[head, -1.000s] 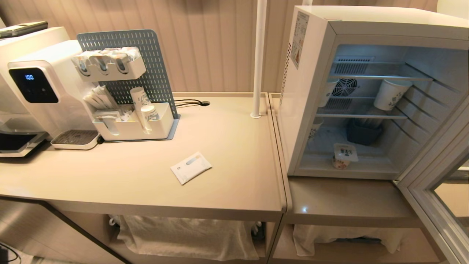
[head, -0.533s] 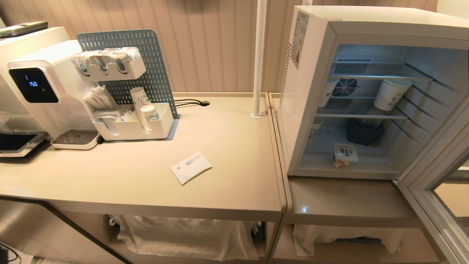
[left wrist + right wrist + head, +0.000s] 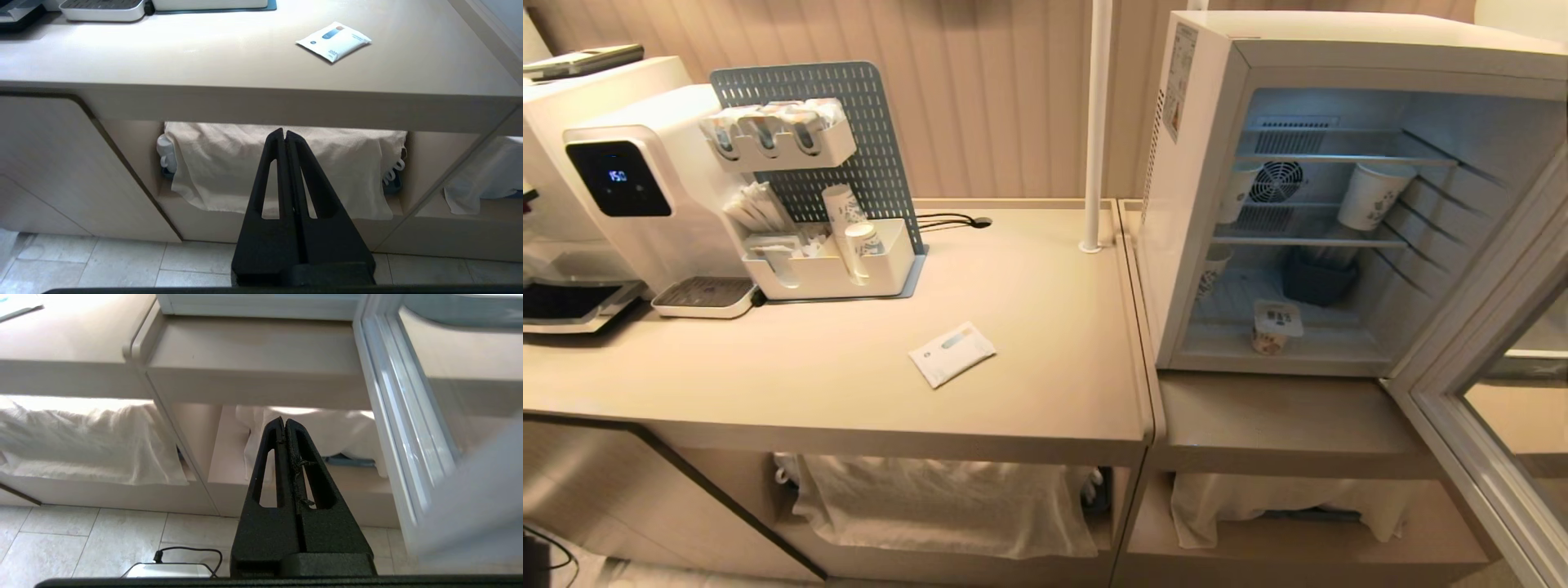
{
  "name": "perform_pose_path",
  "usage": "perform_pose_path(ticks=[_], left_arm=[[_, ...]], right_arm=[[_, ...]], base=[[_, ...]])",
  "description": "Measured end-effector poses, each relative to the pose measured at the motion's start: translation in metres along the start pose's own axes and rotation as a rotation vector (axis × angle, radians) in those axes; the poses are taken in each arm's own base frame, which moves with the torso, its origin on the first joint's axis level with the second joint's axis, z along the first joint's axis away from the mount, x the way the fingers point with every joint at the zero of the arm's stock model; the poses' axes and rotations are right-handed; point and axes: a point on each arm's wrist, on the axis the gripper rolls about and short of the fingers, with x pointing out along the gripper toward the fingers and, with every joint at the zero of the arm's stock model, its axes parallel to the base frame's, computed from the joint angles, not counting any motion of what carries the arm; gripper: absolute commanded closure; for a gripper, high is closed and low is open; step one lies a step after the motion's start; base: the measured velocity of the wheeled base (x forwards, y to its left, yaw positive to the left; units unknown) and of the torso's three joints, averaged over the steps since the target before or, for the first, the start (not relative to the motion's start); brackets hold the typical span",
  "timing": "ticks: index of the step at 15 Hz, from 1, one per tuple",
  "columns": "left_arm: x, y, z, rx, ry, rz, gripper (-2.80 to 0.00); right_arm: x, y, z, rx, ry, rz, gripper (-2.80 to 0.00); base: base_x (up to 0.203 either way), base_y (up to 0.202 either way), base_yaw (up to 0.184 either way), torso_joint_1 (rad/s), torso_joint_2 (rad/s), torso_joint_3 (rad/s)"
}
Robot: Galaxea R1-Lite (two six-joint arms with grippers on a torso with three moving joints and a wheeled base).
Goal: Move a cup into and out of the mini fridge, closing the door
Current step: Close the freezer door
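The mini fridge stands on the lower right counter with its door swung wide open toward me on the right. The cup, squat and white with a printed square lid, sits on the fridge floor near the front. Neither arm shows in the head view. My left gripper is shut and empty, low in front of the left counter's open shelf. My right gripper is also shut and empty, below the counter under the fridge, with the door's frame just beside it.
A taller paper cup sits on the fridge's middle wire shelf, and a dark tub on the floor behind the cup. A white sachet lies on the left counter. A water dispenser and pegboard organiser stand at the back left. Cloths drape the lower shelves.
The whole head view has shifted slightly, with the fridge and counter sitting a little higher and further left in the picture. The cup and door have not moved.
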Motion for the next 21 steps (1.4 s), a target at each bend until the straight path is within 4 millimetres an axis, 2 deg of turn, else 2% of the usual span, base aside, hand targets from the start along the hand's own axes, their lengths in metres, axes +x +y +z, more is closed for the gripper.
perform_pose_path(ticks=[9, 14, 21], left_arm=[[0.0, 0.0, 0.0, 0.0, 0.0, 0.0, 0.0], [0.0, 0.0, 0.0, 0.001, 0.0, 0.0, 0.0], [0.0, 0.0, 0.0, 0.002, 0.0, 0.0, 0.0]], right_arm=[[-0.0002, 0.0, 0.0003, 0.001, 0.0, 0.001, 0.0], [-0.0002, 0.0, 0.0001, 0.001, 0.002, 0.001, 0.0], [-0.0001, 0.0001, 0.0, 0.0, 0.004, 0.002, 0.0]], base=[[-0.182, 0.0, -0.002, 0.003, 0.0, 0.002], [-0.013, -0.012, 0.002, -0.002, 0.0, 0.003], [0.0, -0.179, -0.003, 0.002, 0.0, 0.001]])
